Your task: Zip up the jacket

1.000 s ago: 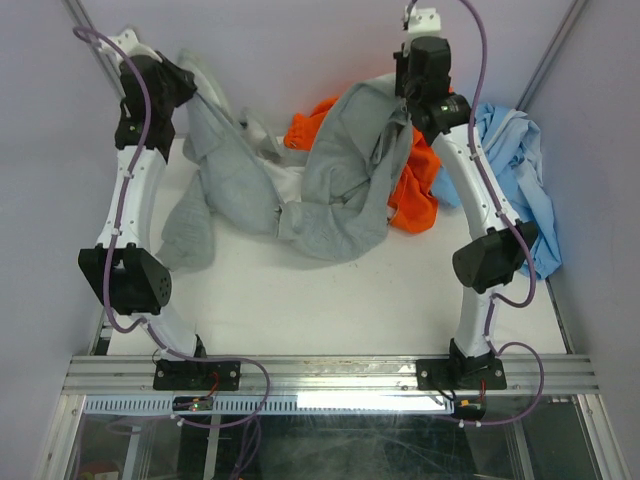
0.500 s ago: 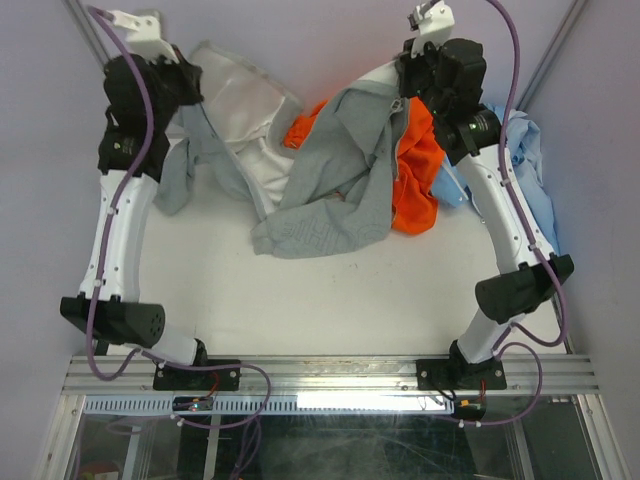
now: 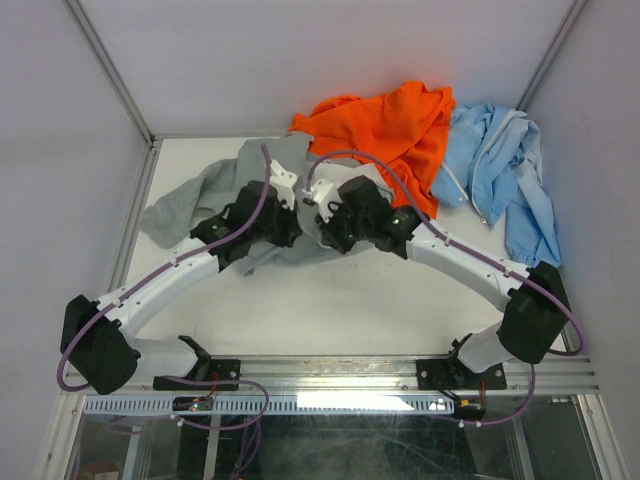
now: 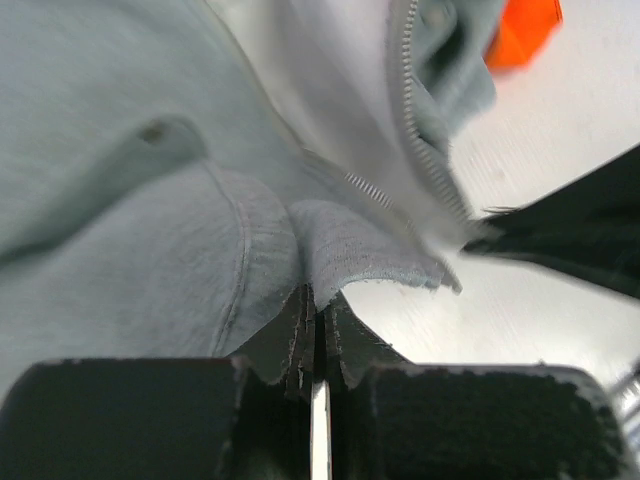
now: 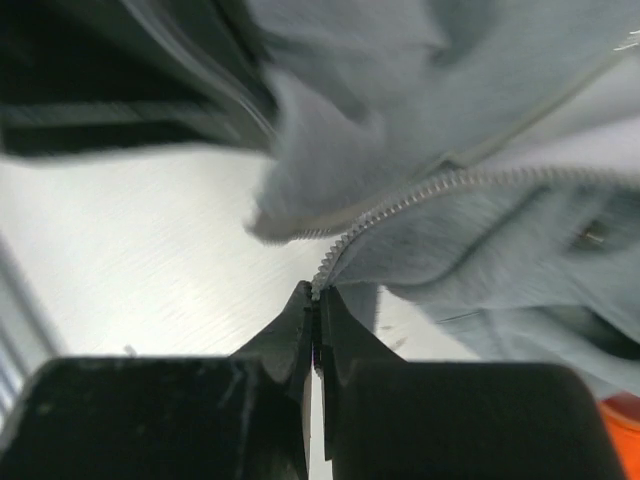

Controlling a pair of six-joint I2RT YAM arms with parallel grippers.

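The light grey fleece jacket (image 3: 200,195) lies crumpled at the table's middle left, under both wrists. My left gripper (image 4: 318,298) is shut on the jacket's bottom hem corner (image 4: 345,255), beside a strip of pale zipper teeth (image 4: 415,120). My right gripper (image 5: 317,296) is shut on the lower end of the other zipper edge (image 5: 400,205), which runs up and right across the grey fabric (image 5: 520,240). In the top view the two grippers (image 3: 290,225) (image 3: 335,228) sit close together over the jacket's front.
A bright orange garment (image 3: 395,125) lies at the back, a corner showing in the left wrist view (image 4: 525,30). A light blue jacket (image 3: 505,165) lies at the back right. Bare white table (image 3: 340,300) lies in front of the jacket.
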